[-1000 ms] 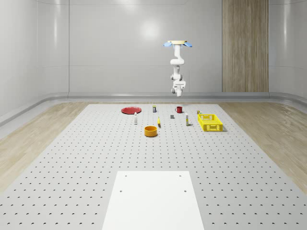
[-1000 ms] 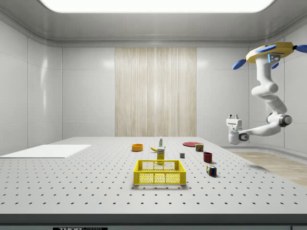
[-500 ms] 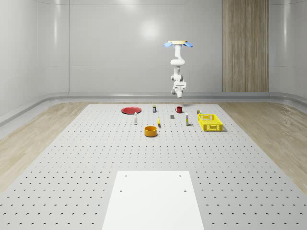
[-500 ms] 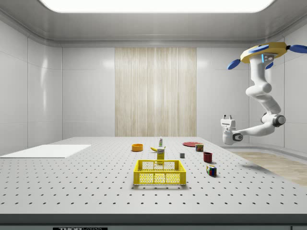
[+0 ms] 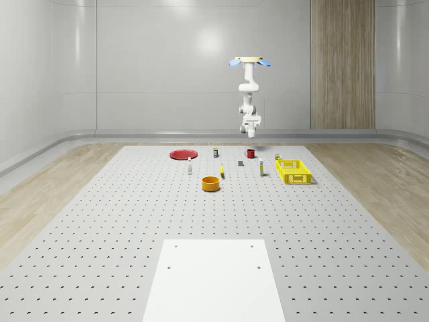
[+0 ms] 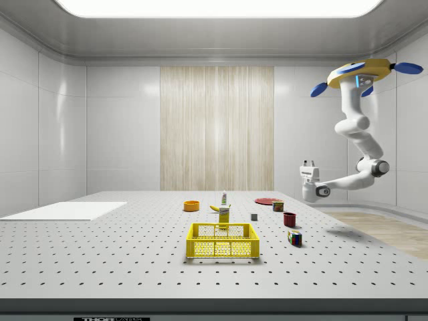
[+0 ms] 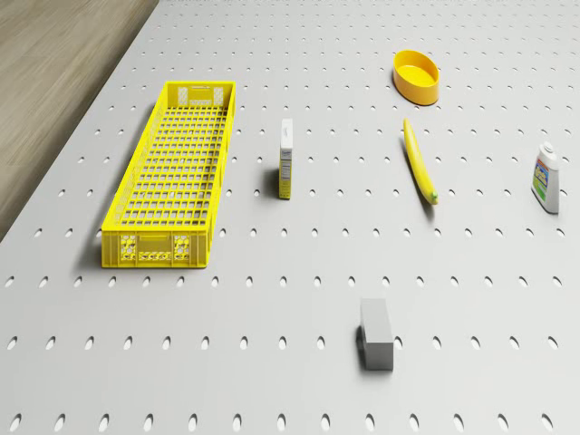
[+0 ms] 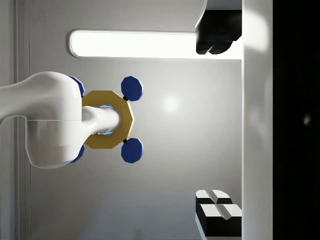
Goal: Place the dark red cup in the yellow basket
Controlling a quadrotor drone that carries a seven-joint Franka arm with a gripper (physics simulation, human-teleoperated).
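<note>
You're watching the drone point(image 6: 362, 70) hovering high and closing on the cup point(image 6: 289, 219), which is sitting on the table near the basket point(image 6: 223, 241), gripper point(image 6: 308, 162) pointing up, fingers apart, holding nothing, so grasp not started.

The brand THORLABS can be read on the table's front edge. The small white bottle point(image 7: 546, 180) carries a coloured label and the upright carton point(image 7: 285, 159) has printed sides, but the markings on both are too small to make out.
</note>
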